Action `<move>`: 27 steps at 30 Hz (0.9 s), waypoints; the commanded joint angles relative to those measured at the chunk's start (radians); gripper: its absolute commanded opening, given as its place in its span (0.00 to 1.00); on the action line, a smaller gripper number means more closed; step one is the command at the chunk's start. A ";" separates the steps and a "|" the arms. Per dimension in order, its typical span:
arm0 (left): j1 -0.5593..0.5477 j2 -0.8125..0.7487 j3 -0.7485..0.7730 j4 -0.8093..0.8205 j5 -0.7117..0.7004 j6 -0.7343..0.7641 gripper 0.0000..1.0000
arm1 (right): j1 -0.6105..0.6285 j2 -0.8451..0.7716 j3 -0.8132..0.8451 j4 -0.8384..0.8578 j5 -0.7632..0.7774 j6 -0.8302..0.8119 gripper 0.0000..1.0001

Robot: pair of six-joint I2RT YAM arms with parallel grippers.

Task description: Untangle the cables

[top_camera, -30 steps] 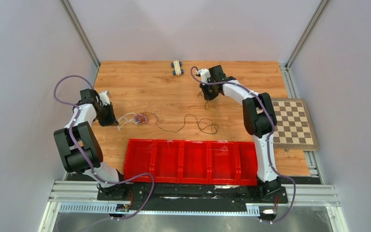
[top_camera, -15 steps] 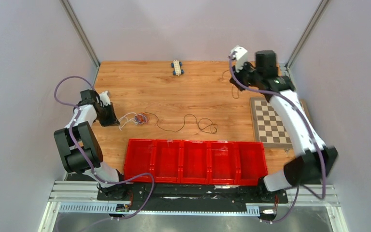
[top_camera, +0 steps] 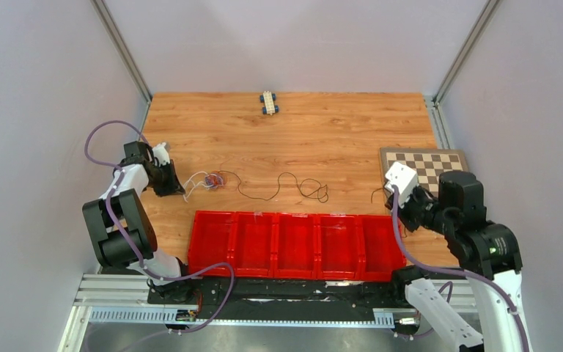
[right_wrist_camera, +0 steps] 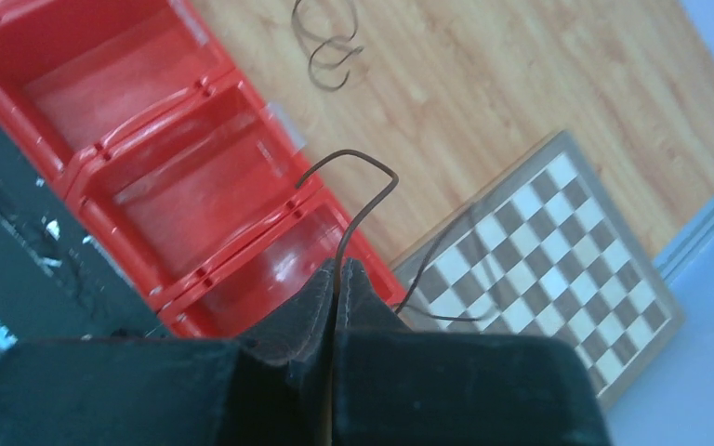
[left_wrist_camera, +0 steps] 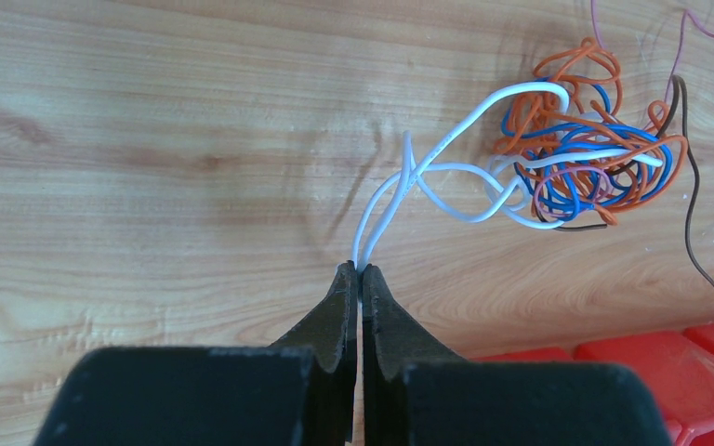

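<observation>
Shows a wooden worktop (top_camera: 322, 139) with the cables (top_camera: 211, 180), a small multicoloured knot, lying near its left edge. Has the left pincer (left_wrist_camera: 360, 271) clenched on a doubled white cable (left_wrist_camera: 446, 153) running out of that knot, probably to anchor it or draw it free. Has the right pincer (right_wrist_camera: 339, 269), well apart at the right above the red bins (top_camera: 293, 242) and near a chessboard (top_camera: 429, 160), clenched on a thin dark cable (right_wrist_camera: 363, 200) held clear of the worktop, apparently separate from the knot. Leaves a black cable (top_camera: 286, 183) in loose loops just beyond the bins.
</observation>
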 commanded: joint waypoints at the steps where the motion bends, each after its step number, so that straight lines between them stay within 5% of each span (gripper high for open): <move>1: 0.003 -0.045 -0.008 0.029 0.029 0.010 0.00 | 0.000 -0.037 -0.090 -0.110 -0.017 0.006 0.00; 10: 0.003 -0.091 -0.057 0.030 0.032 0.021 0.00 | 0.000 0.020 -0.235 -0.066 -0.030 0.138 0.00; 27: 0.003 -0.111 -0.084 0.043 0.047 0.024 0.00 | -0.005 0.250 -0.362 0.045 0.171 0.205 0.00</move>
